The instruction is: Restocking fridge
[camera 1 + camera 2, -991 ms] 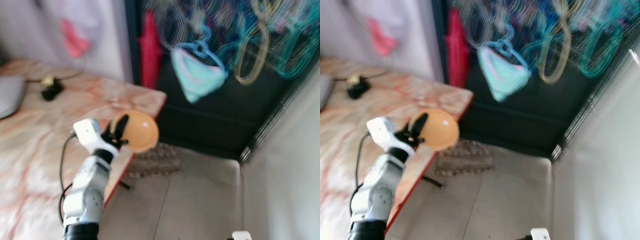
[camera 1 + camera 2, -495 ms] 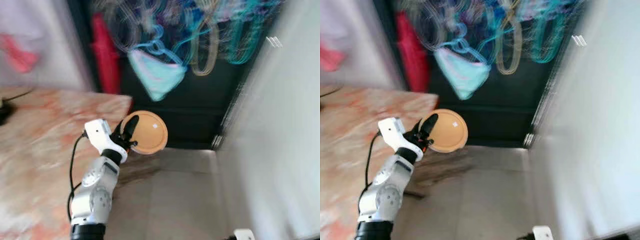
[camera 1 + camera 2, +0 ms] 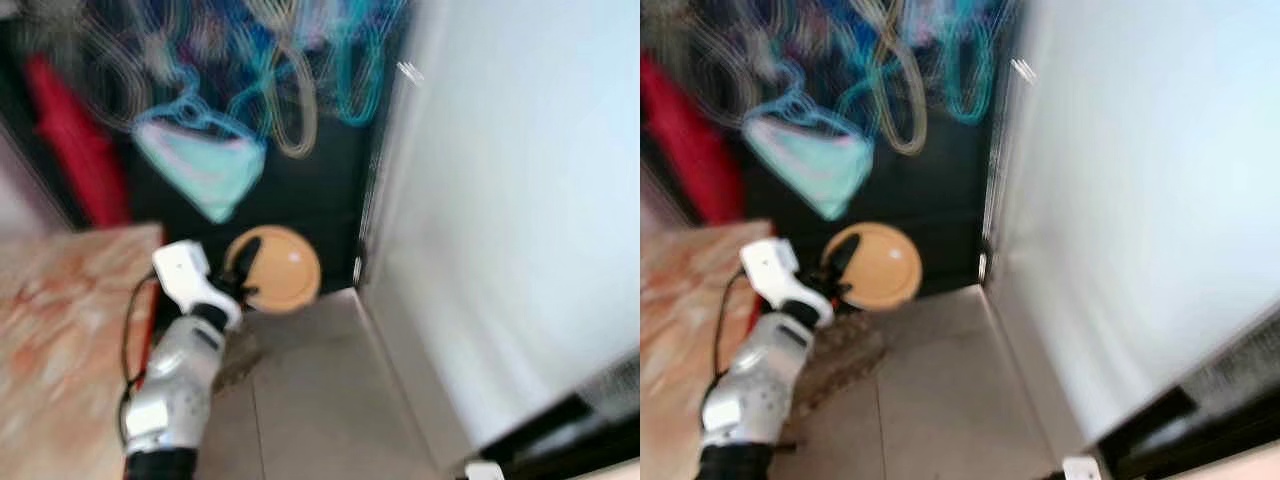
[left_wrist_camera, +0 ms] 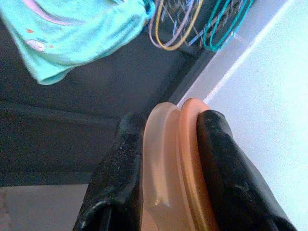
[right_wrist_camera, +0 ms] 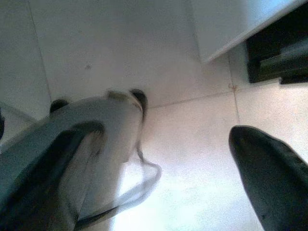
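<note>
A round orange plate (image 3: 285, 268) is held upright above the floor, just off the table's corner. My left gripper (image 3: 243, 272) is shut on its rim. In the left wrist view the two black fingers (image 4: 120, 159) clamp the plate's doubled orange edge (image 4: 173, 163). My right gripper (image 5: 159, 192) hangs low over the tiled floor with its fingers wide apart and nothing between them. A tall white panel (image 3: 500, 200) rises on the right, a dark band along its bottom edge.
A marble-patterned table (image 3: 60, 310) is at the left. Behind the plate is a dark recess with coloured hangers (image 3: 290, 90), a teal garment (image 3: 200, 165) and a red item (image 3: 70, 150). A small mat (image 3: 235, 365) lies on the grey tiled floor (image 3: 320, 400).
The whole picture has swung to the right: the table has slid to the left edge and the white panel has come in. The left gripper still holds the plate.
</note>
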{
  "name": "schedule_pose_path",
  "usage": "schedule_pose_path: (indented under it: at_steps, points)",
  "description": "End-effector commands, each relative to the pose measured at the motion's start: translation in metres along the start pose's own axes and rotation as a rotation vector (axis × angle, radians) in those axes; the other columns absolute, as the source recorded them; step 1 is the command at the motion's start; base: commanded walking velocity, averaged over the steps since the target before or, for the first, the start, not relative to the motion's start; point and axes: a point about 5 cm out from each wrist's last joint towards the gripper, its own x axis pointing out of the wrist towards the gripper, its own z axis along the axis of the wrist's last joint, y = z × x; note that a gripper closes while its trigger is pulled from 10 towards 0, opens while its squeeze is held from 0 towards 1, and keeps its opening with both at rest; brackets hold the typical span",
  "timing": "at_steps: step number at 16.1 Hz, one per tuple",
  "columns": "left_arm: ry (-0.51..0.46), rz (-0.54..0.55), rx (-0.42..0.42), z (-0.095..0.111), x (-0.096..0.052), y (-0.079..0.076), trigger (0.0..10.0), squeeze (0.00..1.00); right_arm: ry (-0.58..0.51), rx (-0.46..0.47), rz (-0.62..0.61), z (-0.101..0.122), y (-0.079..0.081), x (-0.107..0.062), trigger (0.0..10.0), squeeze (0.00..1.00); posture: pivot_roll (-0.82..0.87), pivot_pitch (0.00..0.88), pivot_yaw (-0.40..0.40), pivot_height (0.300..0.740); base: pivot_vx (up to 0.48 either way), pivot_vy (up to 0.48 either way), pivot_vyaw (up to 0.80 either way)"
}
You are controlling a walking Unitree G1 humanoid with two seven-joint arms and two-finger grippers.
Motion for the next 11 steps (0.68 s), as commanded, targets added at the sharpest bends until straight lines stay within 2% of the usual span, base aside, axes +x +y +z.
schedule_pose_path:
  at_steps: [1, 2, 4, 6, 9, 10, 11]
  points:
    - [0.012, 0.005, -0.005, -0.006, 0.002, -0.002, 10.0, 0.0, 0.019, 0.011, -0.002, -0.006, 0.0, -0.001, 10.0, 0.0, 0.09, 0.065, 0.042, 0.74, 0.0, 0.0, -0.8]
    - [0.031, 0.055, 0.01, -0.01, 0.002, 0.007, 10.0, 0.0, 0.018, 0.013, -0.003, -0.006, 0.0, -0.001, 10.0, 0.0, 0.08, 0.062, 0.047, 0.74, 0.0, 0.0, -0.8]
    - [0.085, 0.19, 0.03, -0.021, 0.003, 0.036, 10.0, 0.0, 0.017, 0.02, -0.005, -0.006, 0.001, 0.0, 10.0, 0.0, 0.08, 0.059, 0.055, 0.74, 0.0, 0.0, -0.8]
    - [0.224, 0.293, 0.065, -0.045, -0.003, 0.071, 10.0, 0.0, 0.013, 0.029, -0.004, -0.006, 0.004, 0.0, 10.0, 0.0, 0.07, 0.05, 0.064, 0.74, 0.0, 0.0, -0.8]
    - [0.41, 0.391, 0.05, -0.083, -0.026, 0.1, 10.0, 0.0, 0.009, 0.04, -0.006, -0.005, 0.007, 0.001, 10.0, 0.0, 0.05, 0.037, 0.075, 0.74, 0.0, 0.0, -0.8]
    - [0.53, 0.435, 0.041, -0.106, -0.045, 0.108, 10.0, 0.0, 0.006, 0.049, -0.011, -0.005, 0.008, 0.001, 10.0, 0.0, 0.04, 0.024, 0.081, 0.74, 0.0, 0.0, -0.8]
    - [0.565, 0.454, 0.023, -0.115, -0.052, 0.11, 10.0, 0.0, 0.005, 0.053, -0.013, -0.005, 0.008, 0.001, 10.0, 0.0, 0.03, 0.017, 0.082, 0.74, 0.0, 0.0, -0.8]
